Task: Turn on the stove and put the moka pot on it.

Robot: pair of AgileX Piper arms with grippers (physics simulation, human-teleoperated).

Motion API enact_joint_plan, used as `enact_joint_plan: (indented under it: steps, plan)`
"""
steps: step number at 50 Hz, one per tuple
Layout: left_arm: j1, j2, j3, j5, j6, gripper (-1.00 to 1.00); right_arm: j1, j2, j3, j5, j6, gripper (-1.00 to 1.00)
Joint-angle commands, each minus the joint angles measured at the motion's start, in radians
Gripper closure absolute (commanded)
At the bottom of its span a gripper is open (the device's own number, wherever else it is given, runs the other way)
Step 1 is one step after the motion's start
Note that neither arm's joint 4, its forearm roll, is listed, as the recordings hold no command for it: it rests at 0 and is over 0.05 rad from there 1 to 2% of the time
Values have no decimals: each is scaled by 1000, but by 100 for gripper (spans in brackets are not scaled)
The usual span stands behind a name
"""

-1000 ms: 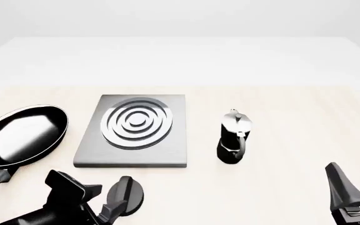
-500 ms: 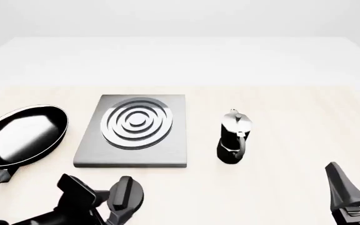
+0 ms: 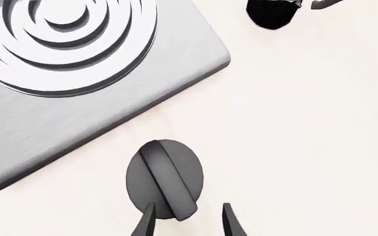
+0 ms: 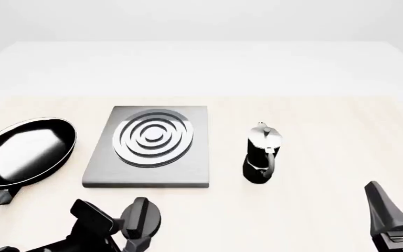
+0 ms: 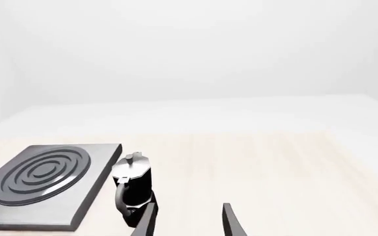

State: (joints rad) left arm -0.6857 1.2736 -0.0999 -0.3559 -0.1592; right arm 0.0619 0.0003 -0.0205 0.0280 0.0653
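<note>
While the left end effector (image 3: 186, 221) gapes over the knob (image 3: 165, 179), the moka pot (image 4: 261, 154) stands beside the stove (image 4: 149, 147); frying pan (image 4: 21, 152) left; right end effector (image 4: 398, 202) open, empty.

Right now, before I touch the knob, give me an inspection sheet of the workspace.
Surface: pale wood-grain table, bare between items.
Stove: flat, rings uncovered; knob lies apart, near its front edge.
Moka pot: upright on the table, right of the stove, not on it.
Clutter: frying pan, left of the stove.
Left gripper: open, just short of the knob.
Right gripper: open, clear of the pot.
Cables: nothing seen.
Surroundings: plain white backdrop.
</note>
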Motion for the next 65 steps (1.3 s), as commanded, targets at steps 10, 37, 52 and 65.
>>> enact_joint_plan:
  steps: [10, 37, 52, 65]
  plan:
    - [-42, 38, -3, -22, 5, -100, 2, 0, 1, -3, -5, -100]
    - [-101, 48, -52, 6, 22, -100, 4, 0, 1, -5, -1, -100]
    - [-117, 3, -87, 64, 42, -100, 7, 0, 3, -7, 6, -100]
    - [-78, -14, -143, 107, 117, -100, 9, 0, 4, -9, 1, -100]
